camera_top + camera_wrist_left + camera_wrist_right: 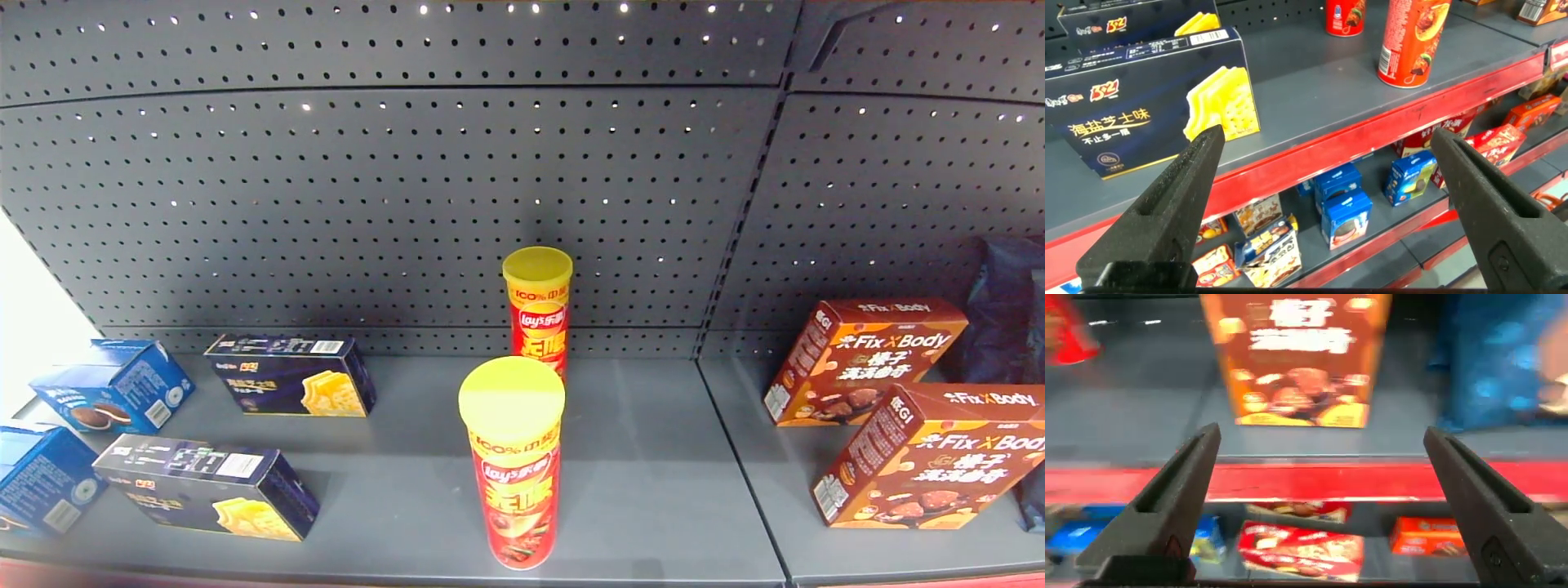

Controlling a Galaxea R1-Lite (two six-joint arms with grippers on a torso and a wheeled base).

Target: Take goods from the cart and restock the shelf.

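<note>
The shelf (637, 457) stands ahead of both claws, its red lip (1315, 480) about level with them. A brown box (1298, 359) stands straight ahead of the right claw (1321, 431), just past the lip. A dark box (1127, 122) lies ahead of the left claw (1324, 137), with a can (1413, 45) farther off, near the lip. Both claws gape wide and carry no goods. Pushing forward from here could strike the lip or shove a box, and a nudge would likely topple the tall can.

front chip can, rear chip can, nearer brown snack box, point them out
front chip can (516, 498), head view, red side
rear chip can (537, 265), head view, yellow lid
nearer brown snack box (955, 469), head view, front face
</note>
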